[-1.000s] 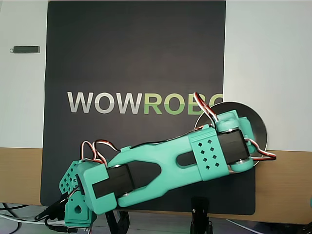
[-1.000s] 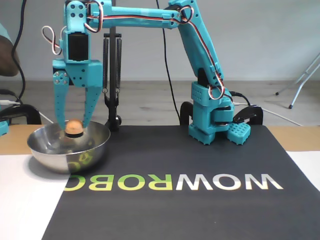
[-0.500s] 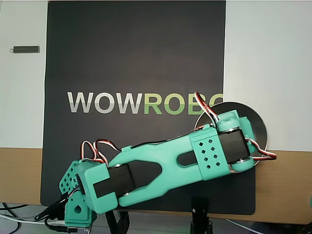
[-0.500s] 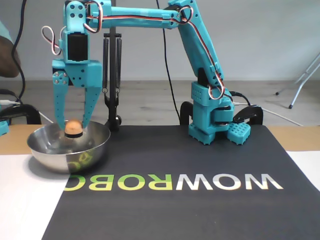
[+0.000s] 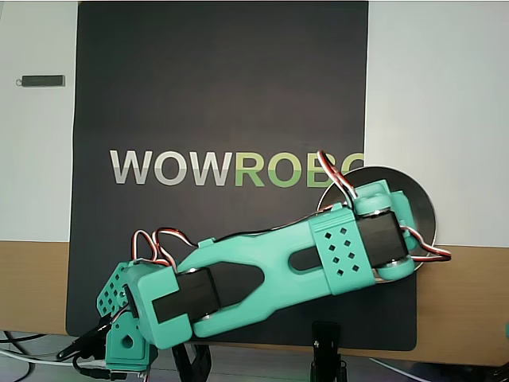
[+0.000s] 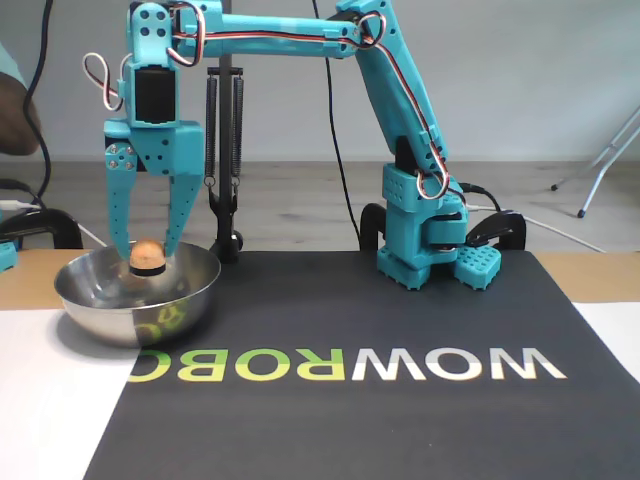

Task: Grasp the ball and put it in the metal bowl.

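Ball [image 6: 146, 251] between my gripper [image 6: 146, 250] fingertips, I read the claw as clenched on it, held just over the metal bowl [image 6: 137, 300] interior, bowl at mat [image 6: 400, 400] edge, overhead view hides ball under arm.

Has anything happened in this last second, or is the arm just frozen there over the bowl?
Nothing visibly changed. The pincer hangs over the metal bowl exactly as before, its fingers spread a little, with the ball between the tips at rim height. The ball is still pinched. Arm, bowl and mat all look the same in the overhead view too.
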You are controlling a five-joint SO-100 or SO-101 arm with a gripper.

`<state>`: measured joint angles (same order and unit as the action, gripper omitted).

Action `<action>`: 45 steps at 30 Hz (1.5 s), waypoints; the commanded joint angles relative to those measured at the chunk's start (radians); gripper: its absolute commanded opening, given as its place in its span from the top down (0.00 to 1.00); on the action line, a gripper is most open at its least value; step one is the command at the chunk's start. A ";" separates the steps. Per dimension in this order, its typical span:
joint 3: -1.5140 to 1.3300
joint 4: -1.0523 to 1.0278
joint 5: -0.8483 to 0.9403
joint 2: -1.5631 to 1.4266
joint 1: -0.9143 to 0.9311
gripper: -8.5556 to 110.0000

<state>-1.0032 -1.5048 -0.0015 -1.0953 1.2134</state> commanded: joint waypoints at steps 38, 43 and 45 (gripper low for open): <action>0.040 0.000 0.032 -0.015 0.003 0.60; 0.040 -0.008 0.041 -0.015 0.003 0.76; 0.040 -0.008 0.040 -0.015 0.003 0.81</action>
<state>-1.0032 -1.5110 0.0383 -1.0953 1.2134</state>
